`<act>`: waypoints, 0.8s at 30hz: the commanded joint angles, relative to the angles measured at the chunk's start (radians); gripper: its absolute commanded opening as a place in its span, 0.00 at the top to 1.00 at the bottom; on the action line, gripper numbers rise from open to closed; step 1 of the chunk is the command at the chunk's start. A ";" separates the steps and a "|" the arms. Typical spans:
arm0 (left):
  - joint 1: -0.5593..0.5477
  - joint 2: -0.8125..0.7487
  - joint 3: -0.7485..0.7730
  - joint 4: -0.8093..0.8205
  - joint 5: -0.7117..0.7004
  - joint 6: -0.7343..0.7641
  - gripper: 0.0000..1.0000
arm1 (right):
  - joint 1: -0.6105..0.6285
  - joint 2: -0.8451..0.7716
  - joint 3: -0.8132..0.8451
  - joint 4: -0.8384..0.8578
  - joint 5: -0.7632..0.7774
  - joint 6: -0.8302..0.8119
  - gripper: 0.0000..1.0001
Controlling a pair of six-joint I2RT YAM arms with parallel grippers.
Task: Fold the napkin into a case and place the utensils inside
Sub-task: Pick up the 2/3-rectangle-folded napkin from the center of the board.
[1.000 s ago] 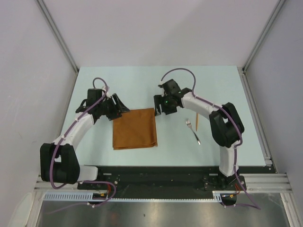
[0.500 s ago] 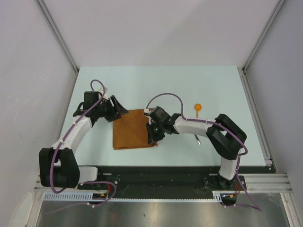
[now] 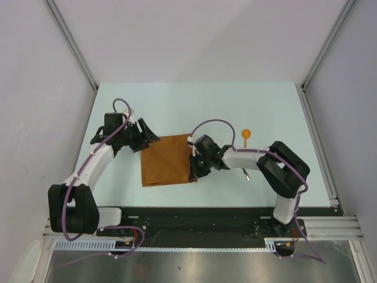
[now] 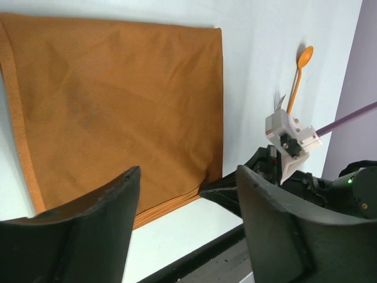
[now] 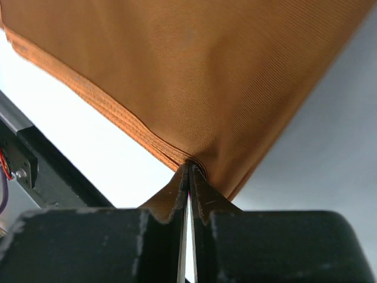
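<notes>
The pale blue-green surface (image 3: 177, 100) carries everything, and the rust-orange napkin (image 3: 165, 160) lies flat on it as the biggest item, left of centre. The cloth is folded into a near-square. The right wrist view shows several stacked layers along its near edge, which makes a thick ribbed hem.

The right arm (image 3: 277, 168) reaches in low from the napkin's right side. The right pincer (image 5: 188, 172) sits at the napkin's near right corner. Its fingers are pressed together on a small pinch of cloth at that layered hem, and the fabric puckers up between them.

The left pincer (image 3: 147, 137) sits at the napkin's far left corner with its fingers (image 4: 100, 206) spread wide apart and nothing between them. In the left wrist view the cloth spreads out beyond the gap. The fingertips do not touch the cloth.

The spoon (image 3: 245, 137), with an orange bowl and an orange handle, lies well to the right of the napkin, level with its far edge.

The fork (image 4: 278, 97) lies between the spoon and the napkin. It is mostly hidden behind the right arm. Only its tines show in the left wrist view, and its handle tip shows in the top view.
</notes>
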 commanded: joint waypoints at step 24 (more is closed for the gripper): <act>0.043 0.340 0.228 -0.128 -0.259 0.127 0.28 | 0.232 0.094 0.445 -0.244 0.324 -0.173 0.22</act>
